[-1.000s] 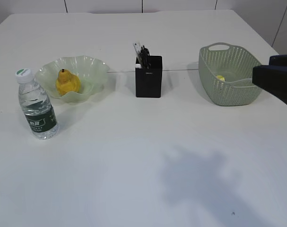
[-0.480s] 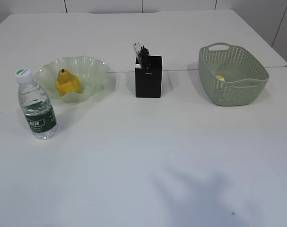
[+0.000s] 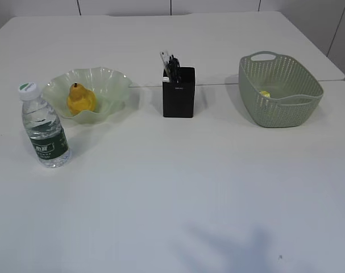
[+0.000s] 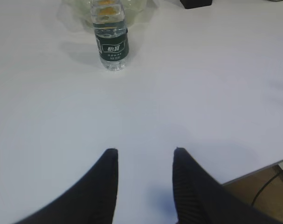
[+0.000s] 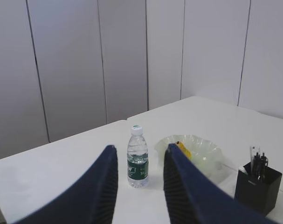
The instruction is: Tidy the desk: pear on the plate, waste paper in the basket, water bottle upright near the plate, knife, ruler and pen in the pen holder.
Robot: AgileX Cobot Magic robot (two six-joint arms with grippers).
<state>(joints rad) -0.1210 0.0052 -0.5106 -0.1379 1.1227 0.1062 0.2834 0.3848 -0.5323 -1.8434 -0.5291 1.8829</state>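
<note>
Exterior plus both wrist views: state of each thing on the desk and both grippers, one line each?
pear: lying in the plate
plate: on the desk, holds the pear
water bottle: upright, capped, beside the plate
pen holder: upright, several items sticking out
basket: upright, something small and yellow inside
left gripper: open, empty
right gripper: open, empty

Yellow pear [image 3: 81,100], pale green plate [image 3: 116,79], sage woven-pattern basket [image 3: 289,108], matte blk pen holder [image 3: 178,96], white desk [image 3: 172,187]
</note>
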